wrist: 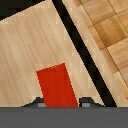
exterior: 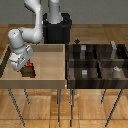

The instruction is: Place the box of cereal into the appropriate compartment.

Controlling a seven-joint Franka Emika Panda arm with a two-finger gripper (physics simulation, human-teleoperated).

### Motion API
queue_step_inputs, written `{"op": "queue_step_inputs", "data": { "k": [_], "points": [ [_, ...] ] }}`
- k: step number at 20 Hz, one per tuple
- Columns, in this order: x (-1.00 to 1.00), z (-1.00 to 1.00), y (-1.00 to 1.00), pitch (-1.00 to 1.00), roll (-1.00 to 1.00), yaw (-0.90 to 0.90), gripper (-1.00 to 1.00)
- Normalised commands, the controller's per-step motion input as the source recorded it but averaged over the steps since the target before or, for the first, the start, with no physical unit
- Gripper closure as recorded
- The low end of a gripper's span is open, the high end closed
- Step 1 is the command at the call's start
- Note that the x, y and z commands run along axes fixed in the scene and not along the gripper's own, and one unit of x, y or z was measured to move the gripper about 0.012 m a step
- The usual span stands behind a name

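Observation:
The box of cereal is small and reddish-brown, and sits low in the light-wood tray at the exterior view's left. My gripper is down on it from above. In the wrist view the box's red face fills the gap between my two fingertips, which press against its sides, so the gripper is shut on the box. Whether the box is off the tray floor I cannot tell. The appropriate compartment is the far cell of the dark bin at the exterior view's right, with a tall pale grey block in it.
The dark-brown four-cell bin stands to the right of the tray, split by raised dividers. A small grey cube sits in one near cell and other grey pieces occupy the three other cells. The tray's dark rim runs close to the box.

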Motion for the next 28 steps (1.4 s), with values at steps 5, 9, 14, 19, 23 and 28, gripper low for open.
{"op": "queue_step_inputs", "data": {
  "k": [5, 9, 14, 19, 23, 28],
  "points": [
    [0.00, 0.20, 0.00, 0.00, 0.00, 0.00, 1.00],
    [0.00, 0.75, 0.00, 0.00, 0.00, 0.00, 1.00],
    [0.00, 1.00, 0.00, 0.00, 0.00, 0.00, 1.00],
    [-0.20, 0.80, 0.00, 0.00, 0.00, 0.00, 1.00],
    [-0.50, 0.00, 0.00, 0.00, 0.00, 0.00, 1.00],
    [-1.00, 0.00, 0.00, 0.00, 0.00, 0.00, 1.00]
  ]
}}
